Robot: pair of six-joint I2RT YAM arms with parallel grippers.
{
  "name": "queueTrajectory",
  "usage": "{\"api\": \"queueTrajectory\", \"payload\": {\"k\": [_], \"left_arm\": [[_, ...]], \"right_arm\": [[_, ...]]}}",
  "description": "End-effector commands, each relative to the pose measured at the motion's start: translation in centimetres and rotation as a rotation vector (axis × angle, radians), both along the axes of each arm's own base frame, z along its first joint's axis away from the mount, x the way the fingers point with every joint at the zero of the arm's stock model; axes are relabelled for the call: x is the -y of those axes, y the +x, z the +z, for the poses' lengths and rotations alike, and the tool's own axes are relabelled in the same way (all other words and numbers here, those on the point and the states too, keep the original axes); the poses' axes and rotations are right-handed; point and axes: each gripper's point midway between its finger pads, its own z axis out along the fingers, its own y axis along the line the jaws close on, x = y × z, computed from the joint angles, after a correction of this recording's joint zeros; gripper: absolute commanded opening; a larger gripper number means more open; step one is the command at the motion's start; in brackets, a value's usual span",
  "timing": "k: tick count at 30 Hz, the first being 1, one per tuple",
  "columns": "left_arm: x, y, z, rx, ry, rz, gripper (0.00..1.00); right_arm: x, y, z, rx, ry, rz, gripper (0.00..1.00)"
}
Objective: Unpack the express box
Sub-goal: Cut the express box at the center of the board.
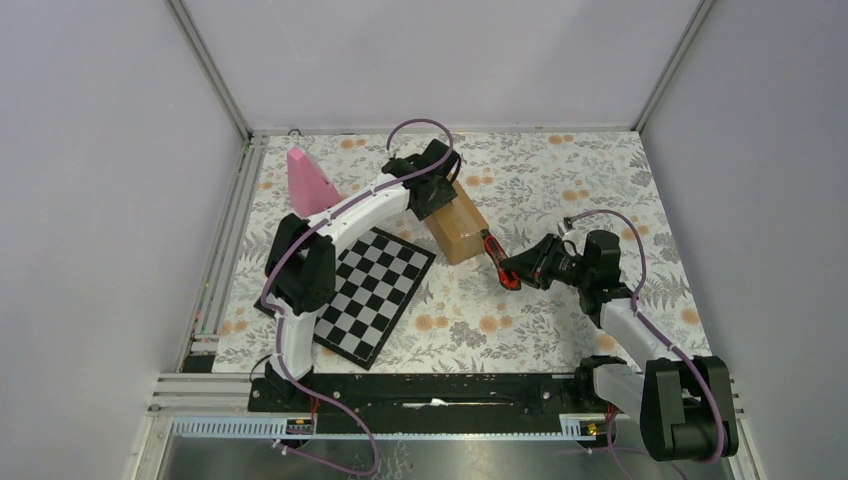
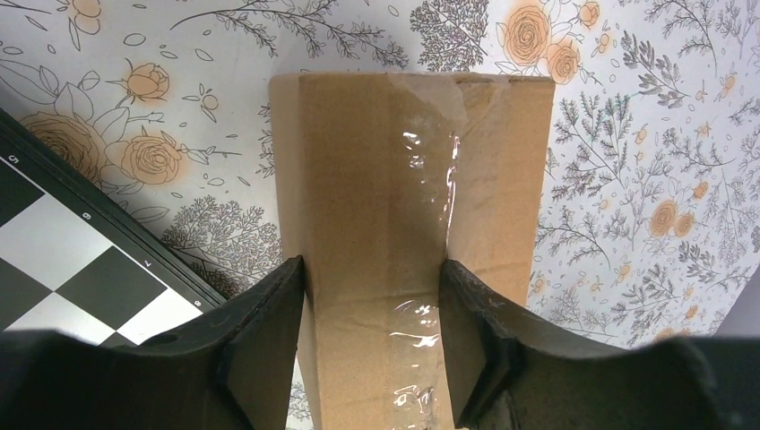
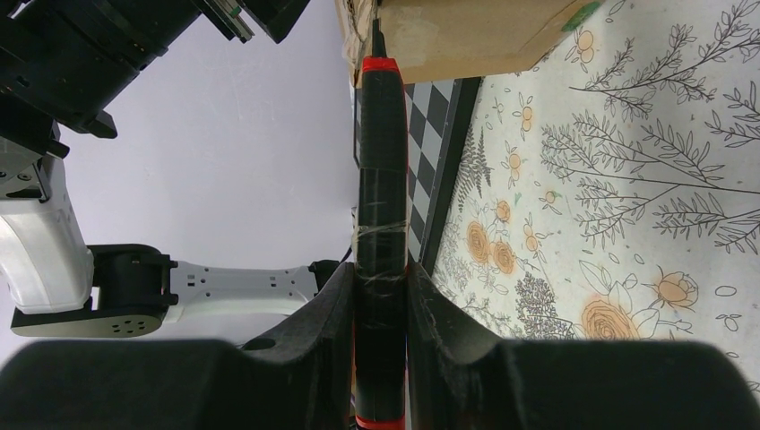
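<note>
We look down on a tabletop (image 1: 570, 190) covered in a cloth printed with grey foliage and orange roses. The express box (image 1: 462, 232), a small brown cardboard carton with clear tape along its seams, lies about midway between the left and right edges of the tabletop, a little toward the far edge. It sits askew to those edges, and one of its corners is just beside the far corner of a black-and-white chessboard (image 1: 375, 285), which fills much of the near left part of the tabletop. A pink cone-shaped object (image 1: 308, 180) stands near the far left corner.

The left arm reaches over the chessboard, and the left gripper (image 1: 438, 206) is at the far end of the box. In its wrist view we see its two black fingers (image 2: 269, 331) set apart, with the taped cardboard face between them. One finger sits at one edge of that face and the other at the opposite edge. We cannot tell whether they press on the carton.

The right gripper (image 1: 510, 272) comes in from the right, its fingers pressed together around a slim black cutter with red ends (image 1: 492, 250). The cutter's thin tip meets the box's near end at a cardboard edge. A small green mark shows on the box face nearby.
</note>
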Motion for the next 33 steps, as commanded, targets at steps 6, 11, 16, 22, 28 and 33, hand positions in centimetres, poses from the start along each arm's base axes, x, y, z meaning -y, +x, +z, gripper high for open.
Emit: {"api": "queueTrajectory", "payload": {"k": [6,11,16,22,28,33], "left_arm": [[0.1,-0.4,2.2,0.022,-0.065,0.018,0.29],[0.4,-0.7,3.0,0.034,-0.111,0.011,0.28],[0.2,-0.8,4.5,0.053,-0.148,0.016,0.27],[-0.8,-1.3,4.1,0.039,-0.16,0.03,0.22],[-1.4,-1.9,3.6,0.02,-0.156,0.034,0.19],[-1.3,-2.1,4.2,0.019,-0.18,0.039,0.16]], "right_arm": [[-1.0,0.1,1.6,0.046,0.01,0.057,0.0],[-1.1,0.2,1.5,0.042,0.007,0.057,0.0],[-0.7,0.6,1.3,0.037,-0.019,0.021,0.0],[-0.4,0.6,2.1,0.045,-0.031,-0.01,0.0],[0.4,0.2,2.6,0.059,-0.056,-0.086,0.0],[0.5,-0.4,2.7,0.055,-0.054,-0.091,0.0]]}}
